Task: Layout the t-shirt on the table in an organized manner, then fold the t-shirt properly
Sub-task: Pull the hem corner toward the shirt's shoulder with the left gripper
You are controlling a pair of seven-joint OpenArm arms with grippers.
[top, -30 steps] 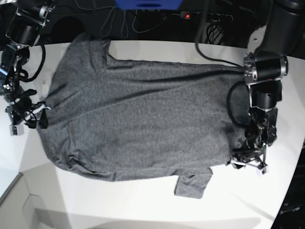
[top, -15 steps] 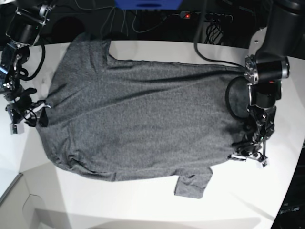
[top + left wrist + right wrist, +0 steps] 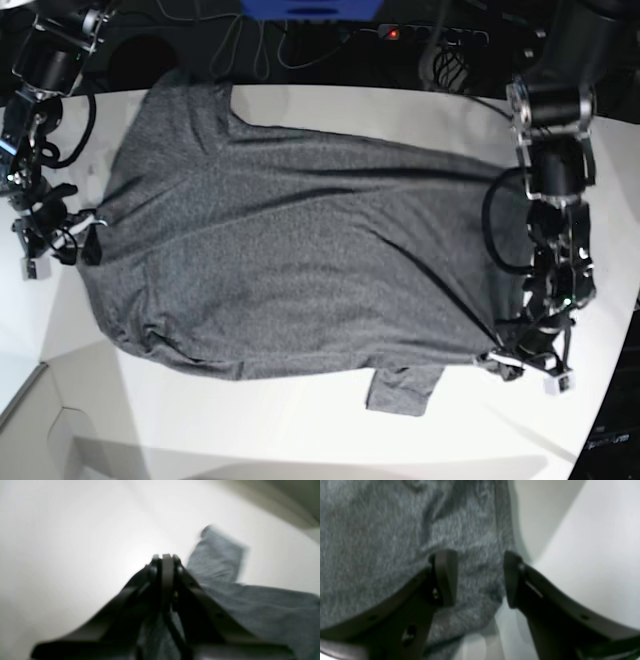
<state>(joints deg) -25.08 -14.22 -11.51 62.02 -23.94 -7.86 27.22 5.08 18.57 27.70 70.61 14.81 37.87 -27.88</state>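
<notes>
The dark heather-grey knit t-shirt lies spread flat across the middle of the plain white table, reaching from near its left edge almost to its right edge; one sleeve pokes out toward the near edge and the other lies at the far edge. It looks light, limp and unable to hold any shape, so it should drape and wrinkle when lifted and drag across the smooth worktop rather than slide as a sheet. The sensible places to take hold are the hems and corners, pinching a single layer low against the table.

The left gripper sits at the shirt's corner close to the right edge, and its fingers are pressed together. The blurred wrist view shows grey cloth running under and behind them, so they appear to pinch that corner, though the bite itself is hidden.

The right gripper is at the shirt's opposite end by the left edge, fingers spread apart; one finger stands over the fabric, the other at its border, straddling the cloth edge without clamping it
</notes>
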